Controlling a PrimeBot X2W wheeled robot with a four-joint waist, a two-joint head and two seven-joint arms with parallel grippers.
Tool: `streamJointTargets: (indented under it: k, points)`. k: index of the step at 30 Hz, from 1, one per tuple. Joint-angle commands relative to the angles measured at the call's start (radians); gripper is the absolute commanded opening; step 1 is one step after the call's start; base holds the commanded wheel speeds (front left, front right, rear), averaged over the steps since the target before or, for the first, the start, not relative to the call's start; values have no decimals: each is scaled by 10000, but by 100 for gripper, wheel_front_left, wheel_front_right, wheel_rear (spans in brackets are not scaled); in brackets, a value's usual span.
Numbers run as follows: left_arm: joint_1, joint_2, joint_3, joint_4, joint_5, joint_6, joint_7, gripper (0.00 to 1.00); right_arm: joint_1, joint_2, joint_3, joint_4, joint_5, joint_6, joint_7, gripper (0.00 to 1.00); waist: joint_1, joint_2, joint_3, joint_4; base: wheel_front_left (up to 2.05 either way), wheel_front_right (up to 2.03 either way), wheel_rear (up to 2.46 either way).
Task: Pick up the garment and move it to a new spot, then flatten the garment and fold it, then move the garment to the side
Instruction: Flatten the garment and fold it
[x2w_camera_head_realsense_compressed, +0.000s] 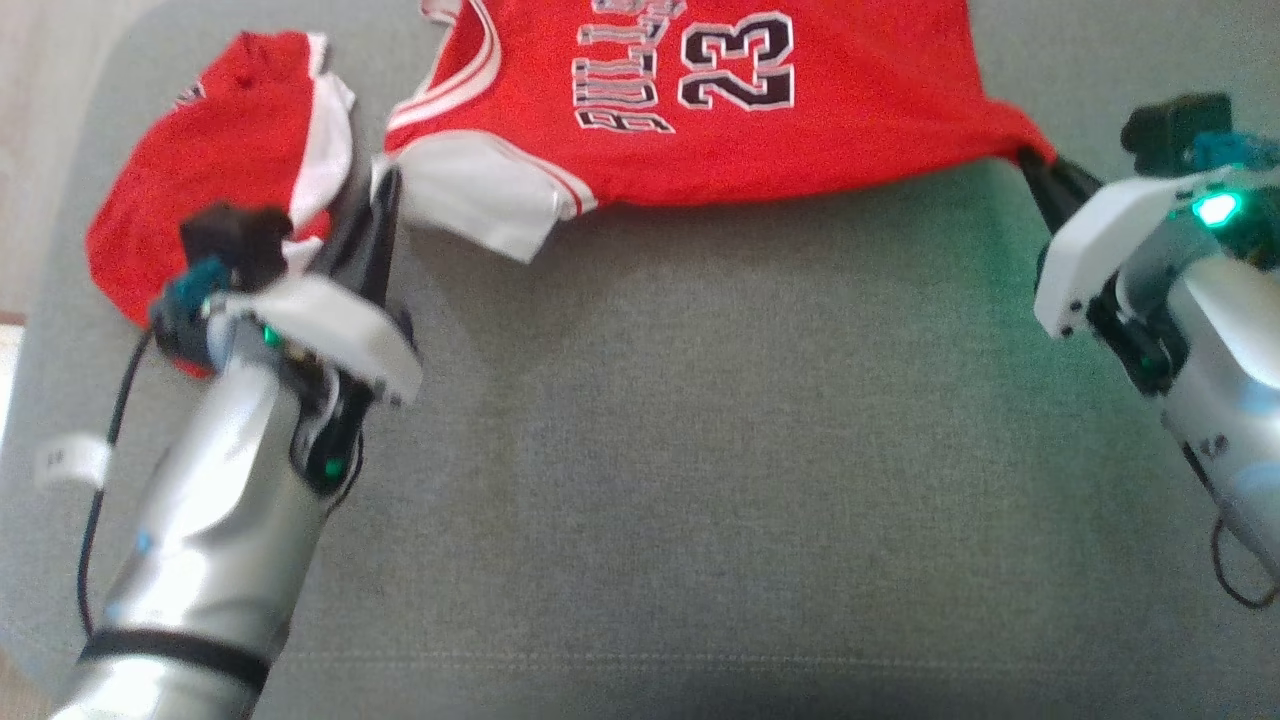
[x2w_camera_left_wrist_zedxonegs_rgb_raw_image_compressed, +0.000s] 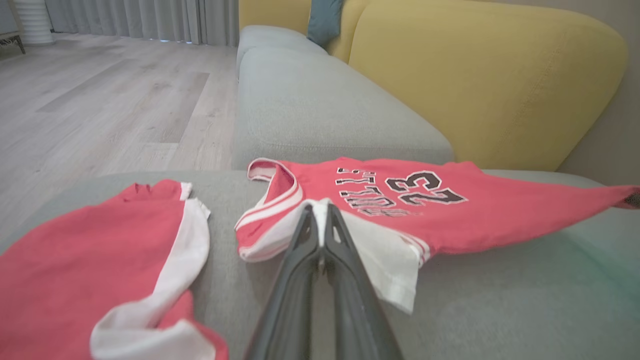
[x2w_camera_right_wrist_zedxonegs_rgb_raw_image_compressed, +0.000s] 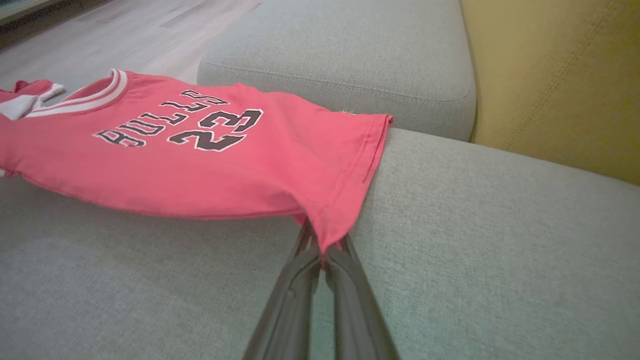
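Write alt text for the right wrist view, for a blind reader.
A red Bulls 23 jersey is stretched over a grey sofa cushion, its near corner pinched between the robot's two dark jaws rising from the bottom edge. A yellow backrest stands behind.

A grey fabric sofa (x2w_camera_left_wrist_zedxonegs_rgb_raw_image_compressed: 320, 115) has its seat cushions set side by side, with a gap between them. Behind the cushions rises a mustard-yellow backrest (x2w_camera_left_wrist_zedxonegs_rgb_raw_image_compressed: 480, 75), and a teal pillow (x2w_camera_left_wrist_zedxonegs_rgb_raw_image_compressed: 324, 20) leans against it at the far end. Beside the sofa a pale wood-plank floor (x2w_camera_left_wrist_zedxonegs_rgb_raw_image_compressed: 110, 100) runs to grey pleated curtains (x2w_camera_left_wrist_zedxonegs_rgb_raw_image_compressed: 150, 20). A dull beige wall (x2w_camera_left_wrist_zedxonegs_rgb_raw_image_compressed: 610, 145) stands behind the backrest. The light is soft and even.
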Motion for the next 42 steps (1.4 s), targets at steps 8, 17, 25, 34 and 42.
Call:
streamJointTargets:
  k: [8,17,25,34,42]
  points:
    - [1460,1637,-1006,-1961,-1483,-27,895,0,938,-1024,1131,-674,934,65,664,0,0,0,-1195,194,0,0,0]
    - [2990,2957,-1703,-4077,-2952,-28,2182,0,1650,-2058,2226,-1432,1700,65,1410,0,0,0,-1799,150,0,0,0]
    - [4030,4131,-2200,-5933,-4112,-28,3714,0,2023,-2978,3139,-2708,2559,65,2198,0,0,0,-2254,-148,0,0,0]
    - [4844,5291,-2382,-7401,-4786,17,5060,0,2310,-3964,3963,-4157,3591,65,3551,0,0,0,-2610,-321,0,0,0]
    - [5645,6187,-2434,-8606,-5721,127,6013,0,2886,-4837,4290,-5264,4524,65,4956,0,0,0,-2936,-399,0,0,0]
